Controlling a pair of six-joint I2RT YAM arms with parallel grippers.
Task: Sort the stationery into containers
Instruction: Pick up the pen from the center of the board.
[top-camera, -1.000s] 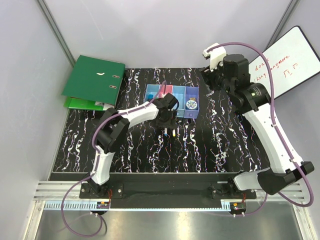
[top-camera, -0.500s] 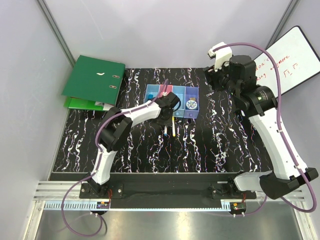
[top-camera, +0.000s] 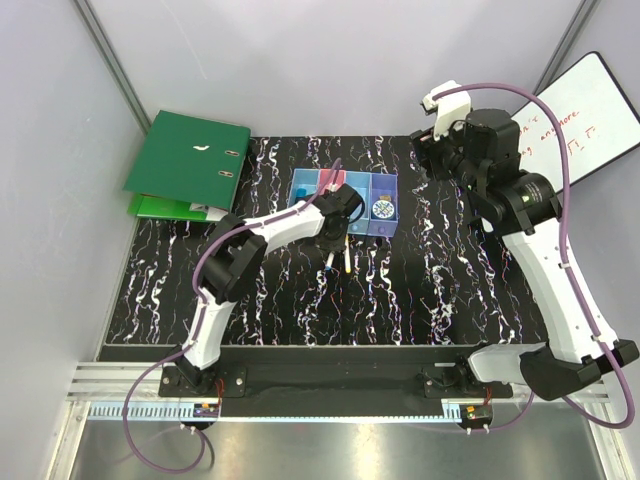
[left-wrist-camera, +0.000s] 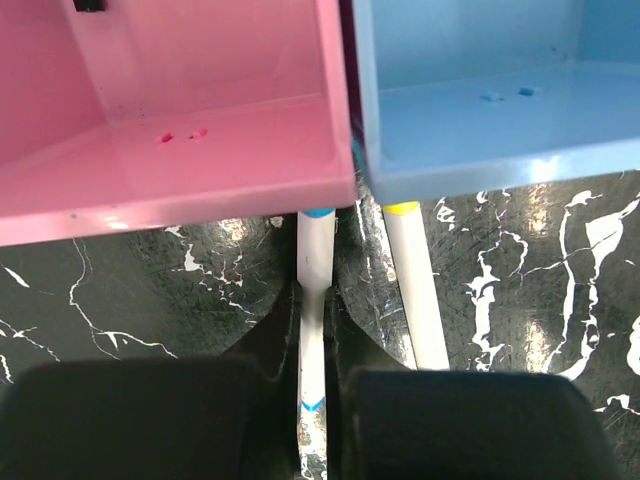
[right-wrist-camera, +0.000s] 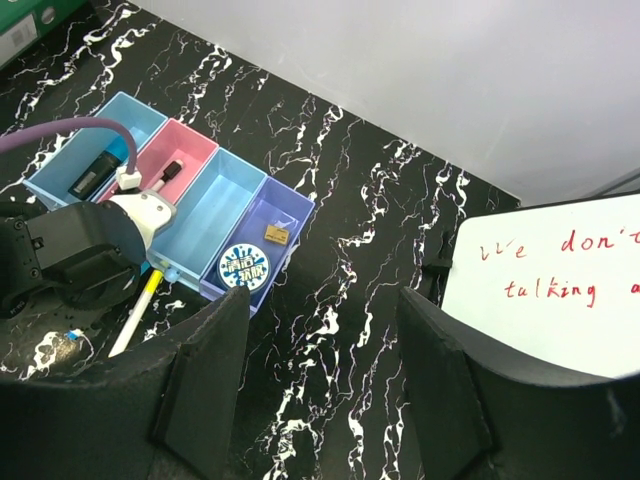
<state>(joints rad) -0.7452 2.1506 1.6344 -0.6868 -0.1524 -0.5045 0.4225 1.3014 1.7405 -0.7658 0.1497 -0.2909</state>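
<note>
A second ago the left gripper (left-wrist-camera: 312, 305) hung with its jaws spread over two pens. Now they have pressed in on the white pen (left-wrist-camera: 314, 240) with blue bands, pinching its barrel while it lies on the marbled table (left-wrist-camera: 120, 290). The pen points to 12 o'clock and runs up to the front wall of the pink bin (left-wrist-camera: 200, 170). The grasp looks complete, so lifting the pen and dropping it into a bin would come next. The yellow-tipped pen (left-wrist-camera: 415, 290) lies free just at 3 o'clock of it and is no longer mostly hidden by the gripper. The right gripper (right-wrist-camera: 322, 375) has drifted slightly toward 1 o'clock; its jaws are spread wide and hold nothing.

Counted:
- One green ring binder (top-camera: 190, 160) at 10 o'clock.
- Four joined bins (top-camera: 345, 176).
- Two pens outside the bins.
- One black piece (right-wrist-camera: 90, 172) in the leftmost bin.
- One smaller black piece (right-wrist-camera: 170, 170) in the pink bin.
- Nothing in the third bin.
- One round disc (right-wrist-camera: 245, 268) and one small brown piece (right-wrist-camera: 277, 234) in the violet bin.
- One whiteboard (right-wrist-camera: 560, 290) at 2 o'clock.
</note>
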